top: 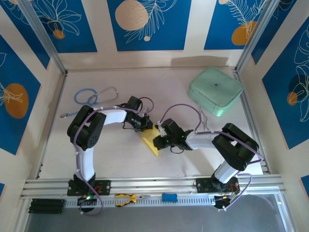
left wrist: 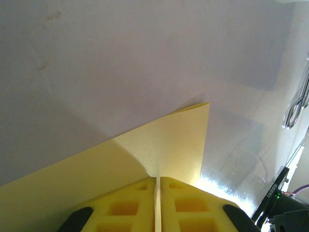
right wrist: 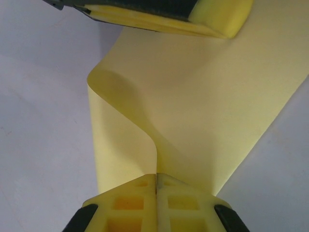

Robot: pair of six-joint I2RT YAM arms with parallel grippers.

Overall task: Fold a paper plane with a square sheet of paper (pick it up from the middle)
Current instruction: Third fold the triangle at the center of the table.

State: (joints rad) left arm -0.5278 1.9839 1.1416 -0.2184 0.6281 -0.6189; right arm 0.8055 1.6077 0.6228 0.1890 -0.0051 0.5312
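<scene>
Fingers (right wrist: 128, 200) of right gripper (right wrist: 157, 178) pressed fully together, with near edge of pale-yellow sheet of paper (right wrist: 207, 111) pinched in the seam between them. Same state at left gripper (left wrist: 158, 179): yellow fingers (left wrist: 186, 193) closed, a thin line of paper held in the slit, one sharp corner of the sheet spreading out just beyond the tips. Held therefore at two opposite sides, spanning between both grippers, seemingly lifted a little off the table (top: 120, 159) and not lying flat on it. Seen from right wrist: a soft rolled bend in the sheet just ahead of the fingers, rest of it running smoothly up to the left gripper's pads at the far side.

Judged by that bend: very light, thin and limp, no stiffness of its own; easy to crease by accident, easy to tear if pulled apart by both arms. Matte surface, so probably not slippery against the pads. Better to grip at an edge or along a crease line, with only little paper in the jaws, and with some slack left between the grippers.

Farther back, well apart from the work: mint-green case (top: 215, 91) at right, blue stethoscope (top: 91, 99) at left.
</scene>
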